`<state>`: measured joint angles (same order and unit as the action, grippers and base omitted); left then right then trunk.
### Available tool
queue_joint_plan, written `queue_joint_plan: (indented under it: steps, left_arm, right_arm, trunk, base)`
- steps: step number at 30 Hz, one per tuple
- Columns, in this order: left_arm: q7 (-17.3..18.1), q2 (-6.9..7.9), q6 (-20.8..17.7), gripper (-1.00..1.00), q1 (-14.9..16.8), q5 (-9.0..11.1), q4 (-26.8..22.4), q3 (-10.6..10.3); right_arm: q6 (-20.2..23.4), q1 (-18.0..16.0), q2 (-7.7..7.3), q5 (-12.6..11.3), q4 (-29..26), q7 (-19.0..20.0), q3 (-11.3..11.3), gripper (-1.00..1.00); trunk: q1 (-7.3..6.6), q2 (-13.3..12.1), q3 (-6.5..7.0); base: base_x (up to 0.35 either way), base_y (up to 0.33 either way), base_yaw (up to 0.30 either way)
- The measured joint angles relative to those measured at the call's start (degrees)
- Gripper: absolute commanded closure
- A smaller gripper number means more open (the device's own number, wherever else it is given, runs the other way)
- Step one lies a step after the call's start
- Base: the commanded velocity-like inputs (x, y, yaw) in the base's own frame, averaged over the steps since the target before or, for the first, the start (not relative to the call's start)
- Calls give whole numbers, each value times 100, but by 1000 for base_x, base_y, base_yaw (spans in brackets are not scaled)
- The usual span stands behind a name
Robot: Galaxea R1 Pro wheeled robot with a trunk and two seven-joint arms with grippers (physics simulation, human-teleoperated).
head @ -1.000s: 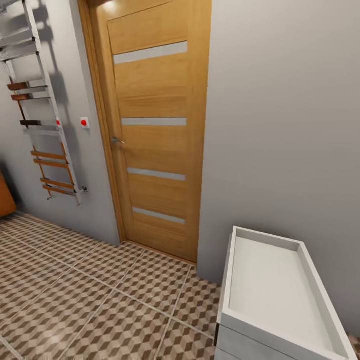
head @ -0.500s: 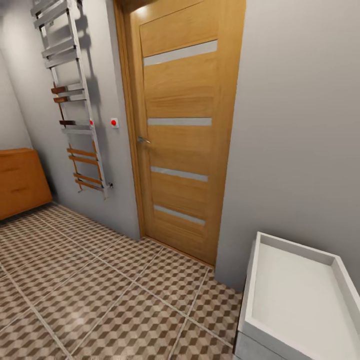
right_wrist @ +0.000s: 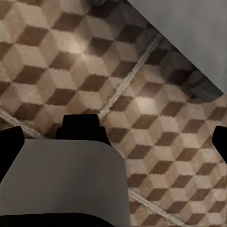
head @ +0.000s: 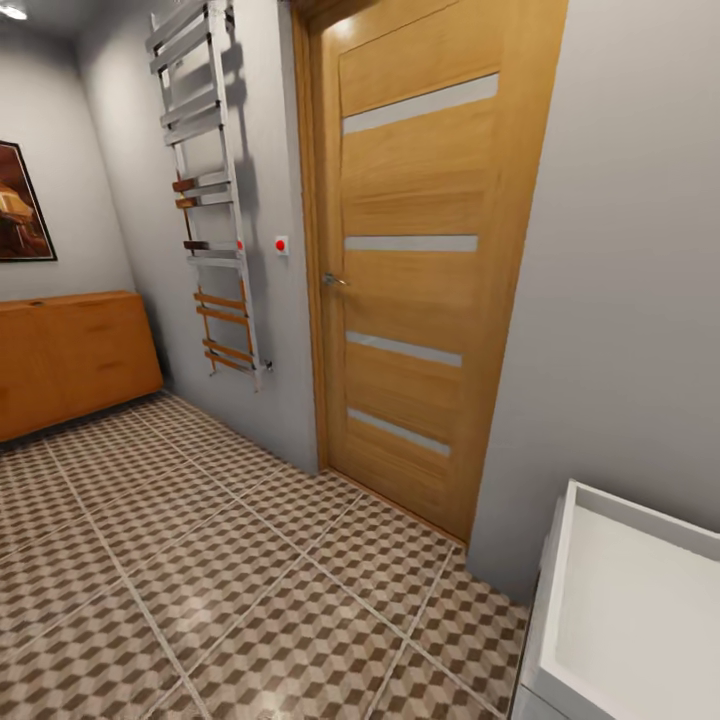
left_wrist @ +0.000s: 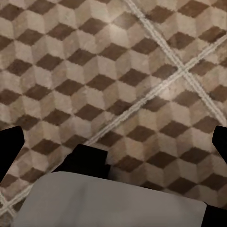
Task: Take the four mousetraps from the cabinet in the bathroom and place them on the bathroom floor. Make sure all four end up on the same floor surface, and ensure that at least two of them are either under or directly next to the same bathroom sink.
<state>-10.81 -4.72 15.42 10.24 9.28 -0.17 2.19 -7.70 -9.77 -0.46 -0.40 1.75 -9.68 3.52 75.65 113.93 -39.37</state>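
Fingers of both arms are showing as dark tips at the edges of each wrist view, the left pair (left_wrist: 10, 146) and the right pair (right_wrist: 11, 142) each spreading wide with nothing but tiled floor between them. Stretching across the lower part of the head view, the bathroom floor (head: 200, 560) is lying in large cube-patterned tiles with pale grout lines. Rising at the middle, a tall wooden door (head: 420, 270) with four pale glass strips is standing shut in the grey wall (head: 620, 300). Against the far wall at the left, the cabinet (head: 70, 360) is sitting low and orange-brown on the floor; whether mousetraps are lying on it I cannot tell. Beside the door, a chrome towel rail (head: 215, 190) is hanging on the wall. At the lower right corner, the sink (head: 640, 620) is showing its white rim.
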Motion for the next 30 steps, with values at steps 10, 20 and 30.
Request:
queue_joint_plan:
  steps: [10,20,30]
  left_arm:
    - [-1,0,0,-100,0,4,-1,0]
    - [-4,0,0,-100,0,4,1,0]
    - [-7,0,0,-100,0,2,1,0]
  right_arm:
    - [0,-1,-2,0,0,0,0,-100]
    - [0,0,-5,0,0,0,0,-100]
    - [0,0,-5,0,0,0,0,-100]
  trunk:
    - [0,0,0]
    - [0,0,0]
    - [0,0,0]
  base:
    - [0,0,284]
    - [0,0,284]
    - [0,0,284]
